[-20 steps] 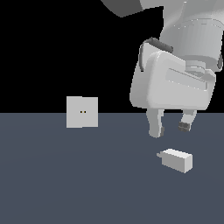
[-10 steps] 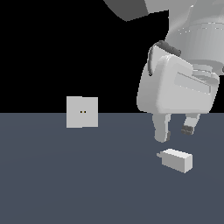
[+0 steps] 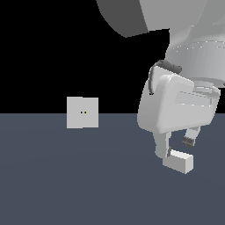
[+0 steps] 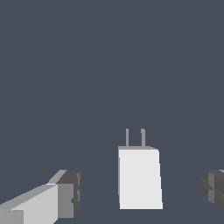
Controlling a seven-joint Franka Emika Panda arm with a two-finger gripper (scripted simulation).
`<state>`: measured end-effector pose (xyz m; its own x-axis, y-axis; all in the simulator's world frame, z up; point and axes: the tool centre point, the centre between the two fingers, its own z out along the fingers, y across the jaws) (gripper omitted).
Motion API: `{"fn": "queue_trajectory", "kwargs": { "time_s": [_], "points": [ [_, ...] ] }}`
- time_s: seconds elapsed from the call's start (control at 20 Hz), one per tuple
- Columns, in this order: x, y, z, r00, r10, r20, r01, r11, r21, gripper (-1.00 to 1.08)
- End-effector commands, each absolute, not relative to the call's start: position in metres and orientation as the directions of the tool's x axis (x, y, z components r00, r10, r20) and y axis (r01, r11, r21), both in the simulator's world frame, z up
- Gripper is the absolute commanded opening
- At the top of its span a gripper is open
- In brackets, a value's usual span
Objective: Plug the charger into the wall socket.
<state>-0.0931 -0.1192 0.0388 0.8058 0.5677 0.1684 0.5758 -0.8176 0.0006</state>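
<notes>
The charger (image 3: 178, 161) is a small pale block lying on the dark grey floor at the exterior view's right. In the wrist view the charger (image 4: 139, 177) lies between my two fingers, its two prongs pointing away from the camera. My gripper (image 3: 176, 147) is open, low over the charger, with a finger on each side and a gap to each. The wall socket (image 3: 82, 112) is a pale square plate with two tiny holes, standing upright at the exterior view's left, well apart from the charger.
The dark grey floor (image 3: 88, 184) spreads flat around both things. The arm's large pale body (image 3: 176, 105) fills the upper right of the exterior view and hides part of the charger's pronged end.
My gripper has come down from above the charger until its open fingers straddle the block. The charger and the socket have not moved.
</notes>
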Motion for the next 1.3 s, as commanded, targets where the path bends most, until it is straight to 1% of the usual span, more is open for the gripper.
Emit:
{"fn": "queue_trajectory", "kwargs": {
  "time_s": [0.0, 0.4, 0.45, 1.25],
  "points": [
    [-0.094, -0.119, 0.027, 0.805, 0.568, 0.168, 0.577, -0.817, 0.000, 1.00],
    [-0.093, -0.119, 0.012, 0.805, 0.569, 0.168, 0.577, -0.817, 0.000, 1.00],
    [-0.093, -0.119, 0.012, 0.805, 0.569, 0.168, 0.577, -0.817, 0.000, -1.00],
    [-0.092, -0.113, 0.015, 0.812, 0.558, 0.169, 0.566, -0.824, 0.000, -1.00]
  ]
}}
